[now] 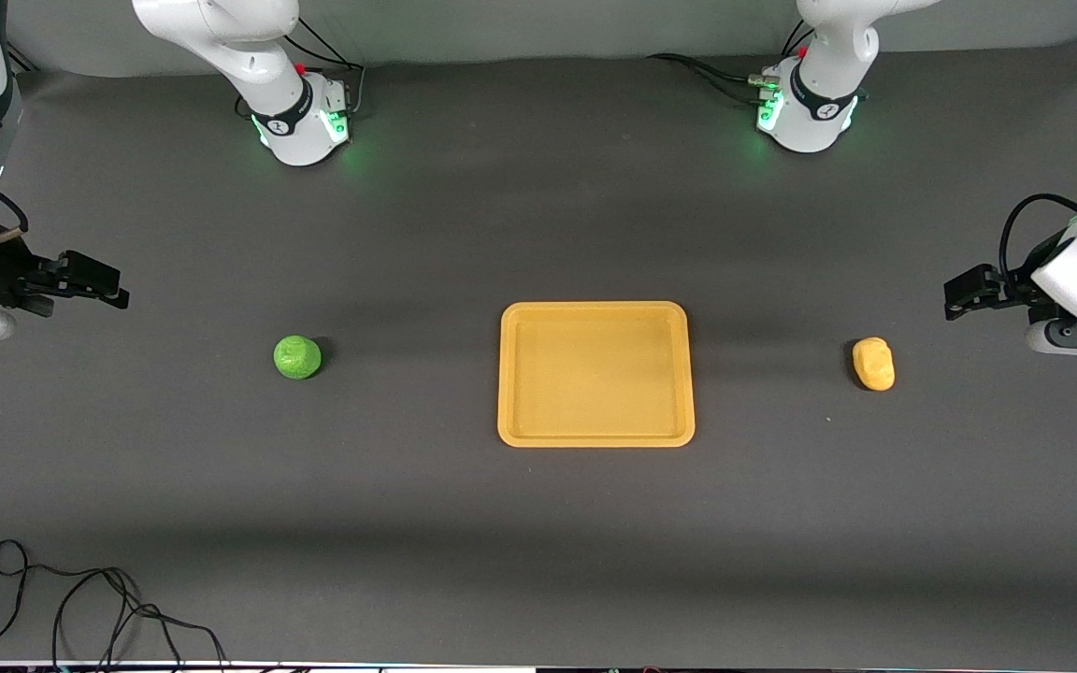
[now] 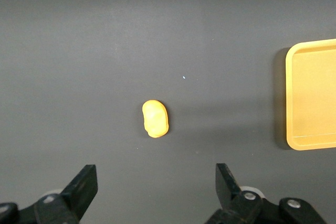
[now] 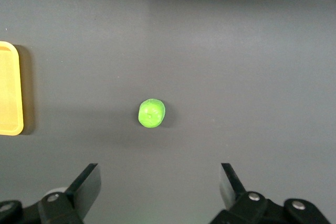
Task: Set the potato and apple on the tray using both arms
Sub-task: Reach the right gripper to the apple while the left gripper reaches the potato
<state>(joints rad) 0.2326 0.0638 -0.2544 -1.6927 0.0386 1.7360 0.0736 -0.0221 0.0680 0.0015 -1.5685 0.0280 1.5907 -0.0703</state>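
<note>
Both grippers, left (image 2: 153, 187) and right (image 3: 158, 184), gape empty; potato (image 1: 874, 364) lies lengthwise toward the camera.

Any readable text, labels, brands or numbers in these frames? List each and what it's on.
None readable.
Black band on each arm base: a small white mark, too small to read.
Apple, potato, tray: no print.
Left gripper and right gripper, both open and held above the table: no markings visible.

One round mottled green apple (image 1: 297, 357), one lumpy oblong yellow-orange potato (image 1: 874, 364), one flat rectangular yellow-orange tray (image 1: 595, 436), two white arms.
</note>
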